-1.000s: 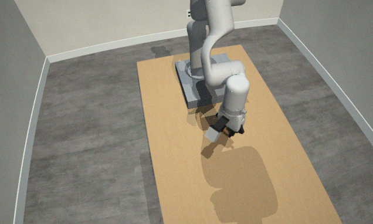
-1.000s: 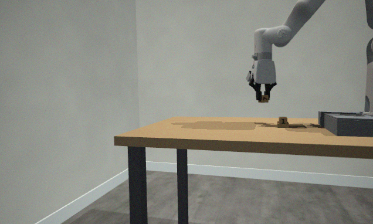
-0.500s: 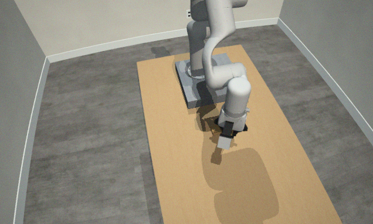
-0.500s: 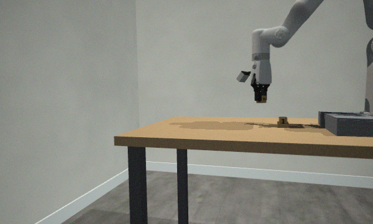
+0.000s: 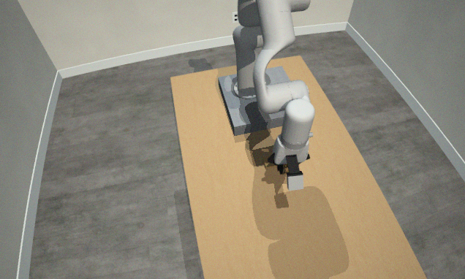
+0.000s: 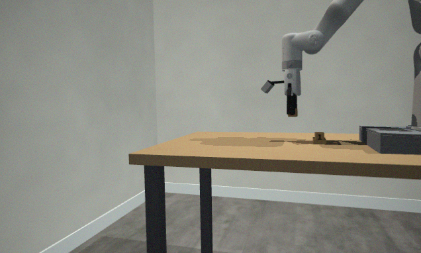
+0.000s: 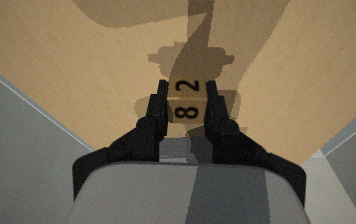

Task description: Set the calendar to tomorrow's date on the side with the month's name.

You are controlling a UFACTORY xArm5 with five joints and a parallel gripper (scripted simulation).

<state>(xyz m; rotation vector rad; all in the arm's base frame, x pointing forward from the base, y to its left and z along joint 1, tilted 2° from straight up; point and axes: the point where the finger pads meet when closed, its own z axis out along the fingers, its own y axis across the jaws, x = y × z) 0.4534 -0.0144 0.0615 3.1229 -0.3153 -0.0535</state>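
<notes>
My gripper (image 6: pixel 291 112) (image 7: pixel 186 92) is shut on a wooden cube (image 6: pixel 294 114) (image 7: pixel 196 114). It holds the cube high above the table, toward the front side of the tray. In the wrist view the cube shows a black 2 and a black 8 on adjoining faces, both turned sideways in the picture. The other cube (image 6: pixel 319 136) shows a 1 toward the exterior camera and stands in the small wooden tray (image 6: pixel 323 142) on the table. In the top view the tray and its cube are hard to make out in shadow, behind the gripper. The held cube's other faces are hidden.
The wooden table (image 5: pixel 216 207) (image 6: pixel 212 153) carries the arm's grey base block (image 5: pixel 228 112) (image 6: pixel 397 142), beyond the tray. The wrist camera (image 5: pixel 295 182) (image 6: pixel 267 87) sticks out from the gripper, opposite the base. Arm shadows cover the tray's area.
</notes>
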